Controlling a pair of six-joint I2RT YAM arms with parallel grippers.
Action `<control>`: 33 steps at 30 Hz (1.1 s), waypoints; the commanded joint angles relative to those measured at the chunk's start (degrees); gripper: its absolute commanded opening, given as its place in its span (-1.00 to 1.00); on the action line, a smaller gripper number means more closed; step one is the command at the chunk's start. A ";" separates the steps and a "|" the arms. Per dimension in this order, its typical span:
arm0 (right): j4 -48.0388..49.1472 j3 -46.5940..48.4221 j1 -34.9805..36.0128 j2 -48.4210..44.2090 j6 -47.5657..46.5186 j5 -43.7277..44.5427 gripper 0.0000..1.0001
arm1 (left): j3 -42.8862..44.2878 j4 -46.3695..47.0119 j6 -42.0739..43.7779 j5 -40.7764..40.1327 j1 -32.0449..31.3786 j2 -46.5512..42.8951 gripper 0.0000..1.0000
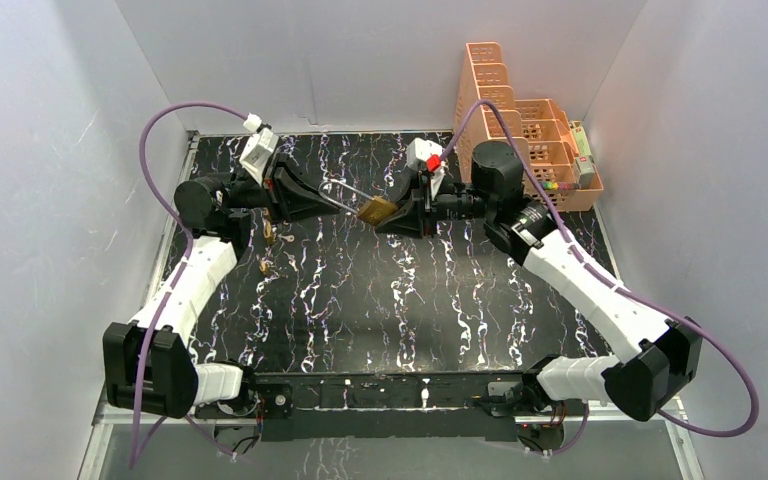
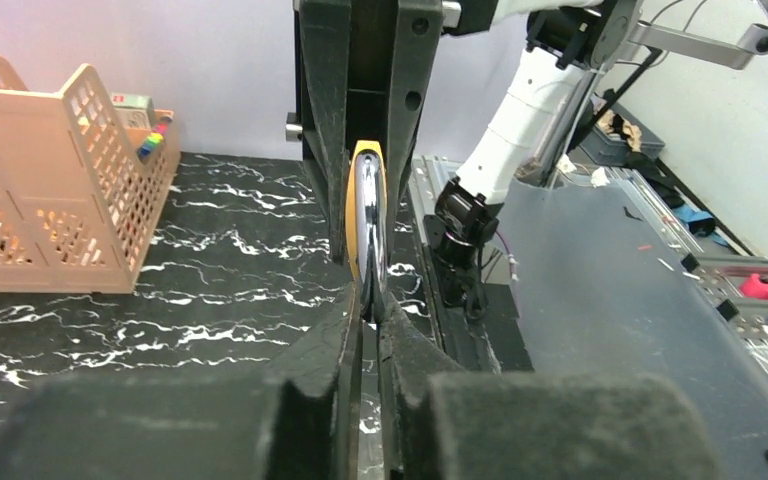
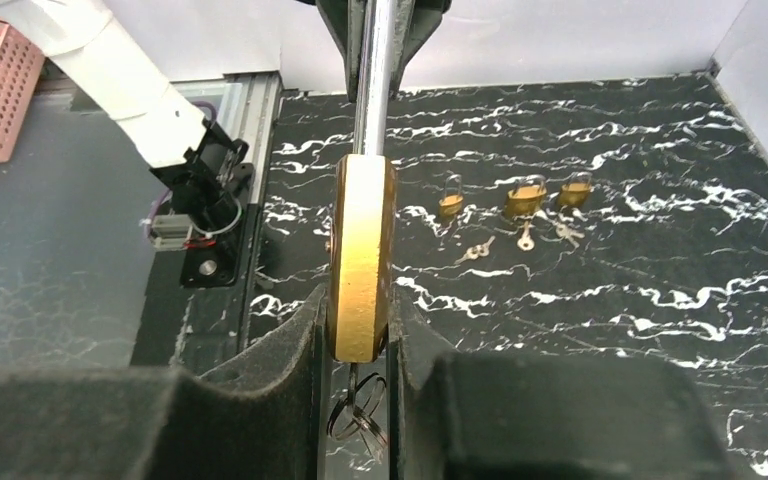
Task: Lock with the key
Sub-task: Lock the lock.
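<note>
Over the tabletop's [image 1: 360, 300] far middle, the left tool [image 1: 316, 197], pinched shut on the chrome steel shackle [image 1: 340, 193], and the right tool [image 1: 396, 216], clamped on the rectangular brass padlock body [image 1: 377, 210], should push straight together, keeping shackle and hole aligned.

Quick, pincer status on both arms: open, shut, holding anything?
Left pincer: closed on the chrome steel shackle of the brass padlock.
Right pincer: closed on the brass padlock's body.
</note>
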 commanded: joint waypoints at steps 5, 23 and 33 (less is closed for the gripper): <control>-17.04 12.44 -1.25 0.11 -6.69 -4.33 -1.00 | 1.19 1.21 -3.97 5.29 2.06 -2.64 0.29; -22.94 15.03 -1.24 3.54 -8.31 -4.54 -1.00 | 3.62 0.59 -5.45 1.00 2.53 -0.88 0.61; -23.18 15.52 -1.24 5.41 -8.73 -4.93 -1.00 | 4.06 0.64 -5.07 1.66 -0.09 1.86 0.45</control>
